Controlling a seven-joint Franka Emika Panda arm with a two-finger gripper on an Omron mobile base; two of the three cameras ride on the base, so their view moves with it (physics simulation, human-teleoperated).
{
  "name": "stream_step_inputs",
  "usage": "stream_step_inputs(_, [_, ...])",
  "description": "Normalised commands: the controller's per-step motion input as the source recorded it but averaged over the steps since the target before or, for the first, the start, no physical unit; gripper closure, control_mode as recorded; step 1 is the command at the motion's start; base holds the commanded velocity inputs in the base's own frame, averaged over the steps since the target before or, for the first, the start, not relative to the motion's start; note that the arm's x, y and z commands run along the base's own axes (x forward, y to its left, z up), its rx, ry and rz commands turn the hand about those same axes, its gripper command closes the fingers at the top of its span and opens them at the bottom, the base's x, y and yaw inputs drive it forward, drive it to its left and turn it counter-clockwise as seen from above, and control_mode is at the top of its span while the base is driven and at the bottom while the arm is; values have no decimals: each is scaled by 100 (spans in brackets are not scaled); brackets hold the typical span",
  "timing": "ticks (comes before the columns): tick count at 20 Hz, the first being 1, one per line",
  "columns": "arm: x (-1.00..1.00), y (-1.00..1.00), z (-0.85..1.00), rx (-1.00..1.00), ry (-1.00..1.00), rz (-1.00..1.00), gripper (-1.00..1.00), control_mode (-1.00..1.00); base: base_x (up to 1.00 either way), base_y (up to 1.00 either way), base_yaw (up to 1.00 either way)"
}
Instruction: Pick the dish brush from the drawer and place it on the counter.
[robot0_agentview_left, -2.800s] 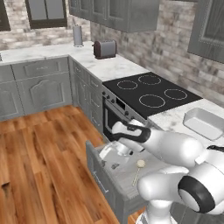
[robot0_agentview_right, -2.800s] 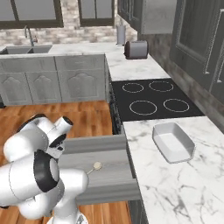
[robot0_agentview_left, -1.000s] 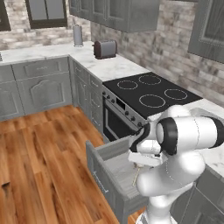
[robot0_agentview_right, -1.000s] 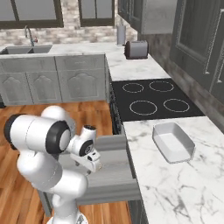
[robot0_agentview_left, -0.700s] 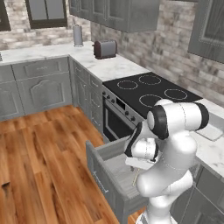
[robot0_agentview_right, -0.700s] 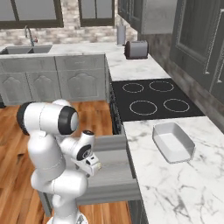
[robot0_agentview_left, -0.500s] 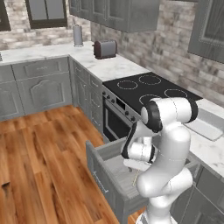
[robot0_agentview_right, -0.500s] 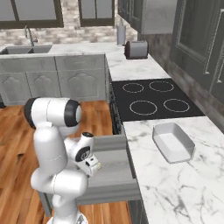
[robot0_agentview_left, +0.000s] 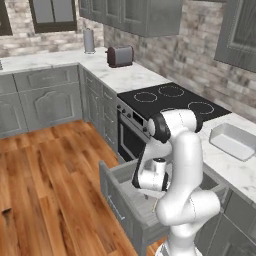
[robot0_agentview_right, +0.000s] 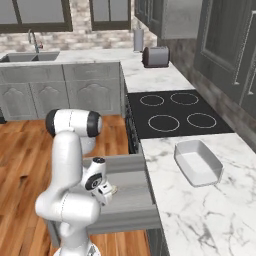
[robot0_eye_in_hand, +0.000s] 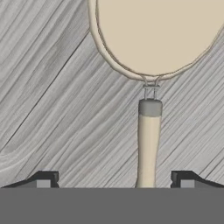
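A white robot arm reaches down into the open grey drawer (robot0_agentview_right: 131, 192), its gripper (robot0_agentview_right: 106, 194) low over the pale inner floor. This is the pick step — the grasp itself is not yet made.

In the hand view, the dish brush (robot0_eye_in_hand: 151, 65) lies flat on the drawer floor, its round cream head at the top of the picture and its tan wooden handle running straight down toward the camera. The two dark fingertips (robot0_eye_in_hand: 43, 179) stand well apart, one on either side of the handle, and neither touches it; the jaws are open and hold nothing. The handle sits nearer the fingertip at the right of this view than the other.

In the right base view, a little of the cream brush shows just beside the gripper, inside the drawer.

The white marble counter (robot0_agentview_right: 200, 220) lies to the robot's right, beyond the drawer, with a white dish (robot0_agentview_right: 197, 162) on it and a black stovetop (robot0_agentview_right: 175, 116) further along.

Next, judging from this, the jaws need to sink a little and close across the handle, then lift straight up clear of the drawer walls before swinging to a bare part of the counter.
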Motion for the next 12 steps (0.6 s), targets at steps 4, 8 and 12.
stream_step_inputs(4, [20,0,-78,-9,0,-5,-100,-100,0,0,0])
stream_step_inputs(8, [-8,0,-70,-6,0,-2,100,-100,0,0,0])
stream_step_inputs(12, [-28,0,-81,-12,9,-1,100,-100,0,0,0])
